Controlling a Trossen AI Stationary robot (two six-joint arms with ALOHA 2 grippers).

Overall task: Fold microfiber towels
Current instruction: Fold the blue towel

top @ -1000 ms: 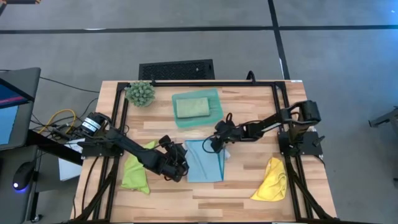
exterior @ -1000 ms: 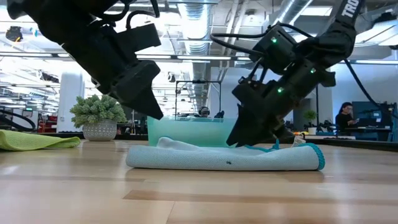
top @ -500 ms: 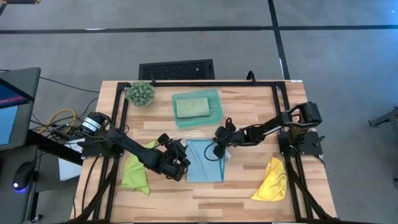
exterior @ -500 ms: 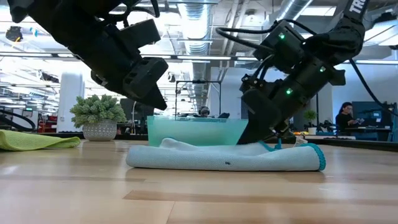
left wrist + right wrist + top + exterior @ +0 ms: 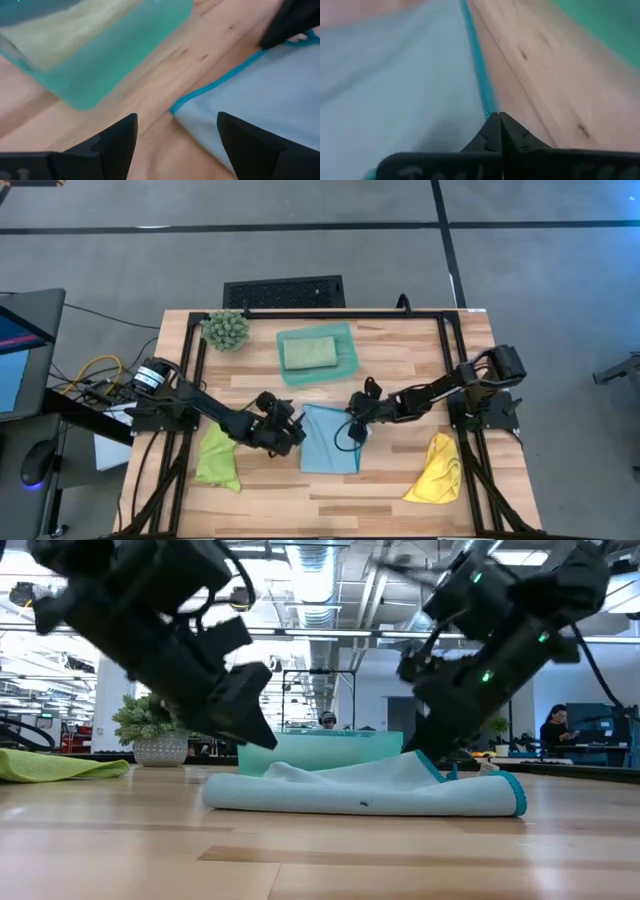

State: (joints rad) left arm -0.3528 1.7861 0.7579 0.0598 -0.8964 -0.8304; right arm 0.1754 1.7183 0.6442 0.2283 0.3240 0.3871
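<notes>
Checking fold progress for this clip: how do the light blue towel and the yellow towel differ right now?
The light blue towel lies partly folded near the middle of the table; the yellow towel sits crumpled by the right edge. The right gripper is shut on the blue towel's teal-trimmed edge, lifting it, with the open left gripper beside its other side; nothing touches the yellow towel. Both are small soft cloths lying on the wooden table.

Lighting: even, bright overhead light from ceiling strip fixtures [image 5: 325, 635] in the room beyond (seen in the low view); soft, faint shadows on the wooden table [image 5: 400, 370].
Glare: bright ceiling; both arms read as dark silhouettes against it.
Blur: motion smear on both arms in the low view; the right wrist view streaked throughout; the left wrist view soft, fingers [image 5: 117, 142] unsharp.
</notes>
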